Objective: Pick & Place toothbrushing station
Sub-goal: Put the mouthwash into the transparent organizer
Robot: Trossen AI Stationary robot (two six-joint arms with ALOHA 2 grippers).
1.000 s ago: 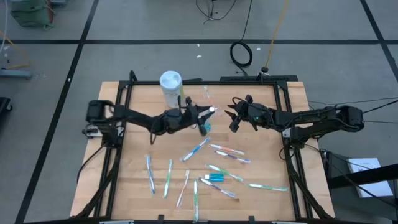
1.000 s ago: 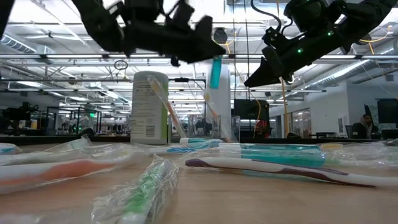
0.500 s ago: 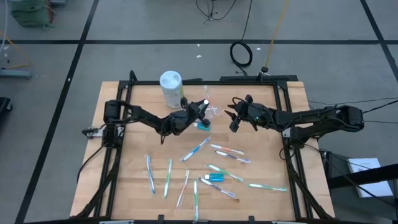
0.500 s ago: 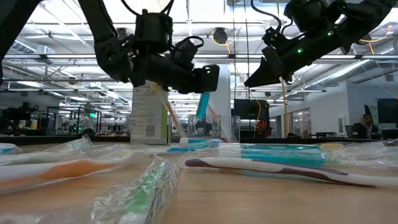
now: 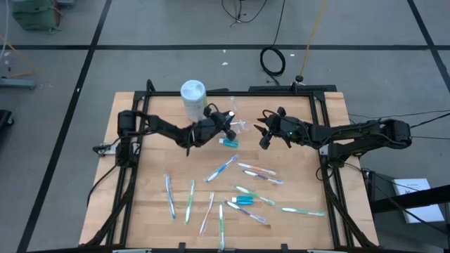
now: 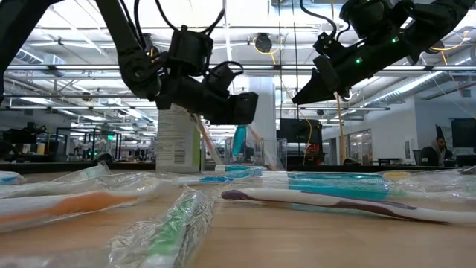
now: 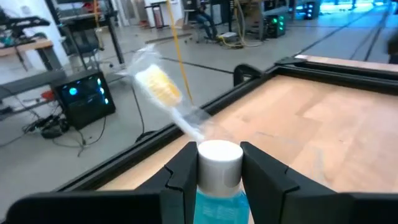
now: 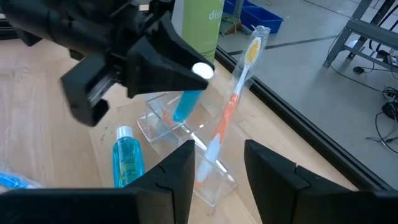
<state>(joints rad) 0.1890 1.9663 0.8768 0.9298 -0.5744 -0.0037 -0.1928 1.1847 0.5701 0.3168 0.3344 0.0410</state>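
My left gripper is shut on a small blue toothpaste tube with a white cap, right over the clear plastic holder at the table's far middle. A wrapped orange toothbrush stands tilted in the holder. A second blue tube lies on the table beside the holder. My right gripper is open and empty, a little to the holder's right and above the table; it also shows in the high view. Several wrapped toothbrushes lie on the near half of the table. My left gripper pinches the tube's upper end, just below the white cap, between its two fingers. The fingers come from the table's left, slanting down. The tube hangs tilted, cap up, with its lower end down at the holder's opening.
A white cylindrical container with a green label stands just left of the holder at the far edge. Another blue tube lies among the toothbrushes near the front. Black frame rails run along the table's sides.
My left gripper has gone down and toward the table's far left with the blue tube, onto the clear holder. The tube has dropped from hanging well above the table to reaching the holder. My right gripper has kept still.
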